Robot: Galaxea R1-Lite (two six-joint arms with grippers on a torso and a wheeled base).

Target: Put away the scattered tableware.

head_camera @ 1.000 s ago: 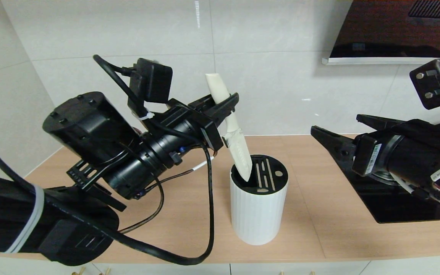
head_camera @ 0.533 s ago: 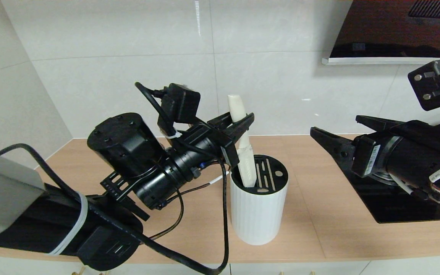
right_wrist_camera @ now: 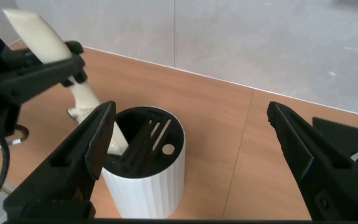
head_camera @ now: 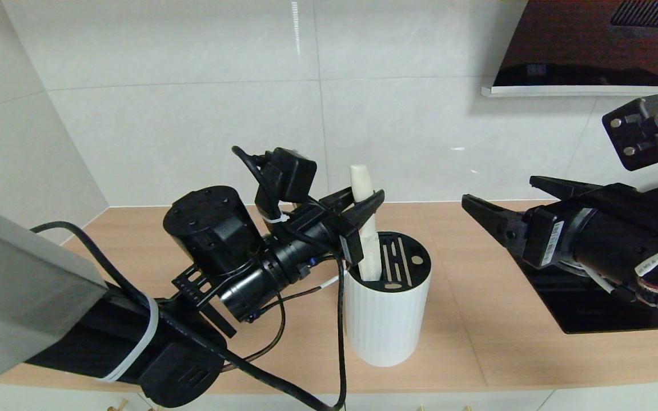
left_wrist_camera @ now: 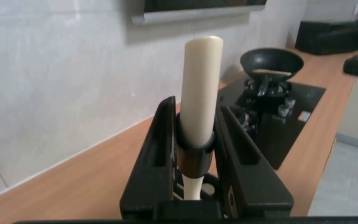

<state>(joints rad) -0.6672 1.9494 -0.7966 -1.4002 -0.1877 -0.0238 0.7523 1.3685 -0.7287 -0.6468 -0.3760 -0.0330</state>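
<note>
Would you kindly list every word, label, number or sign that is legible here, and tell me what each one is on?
No text can be read in these pictures.
The white sticker on the right pincer: print too small to read.
The white tag on the cable behind it: marks too small to read.
The knife and the white holder: no print showing.

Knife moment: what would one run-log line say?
left gripper: shut on knife | knife: partly in white holder | right gripper: open, empty
</note>
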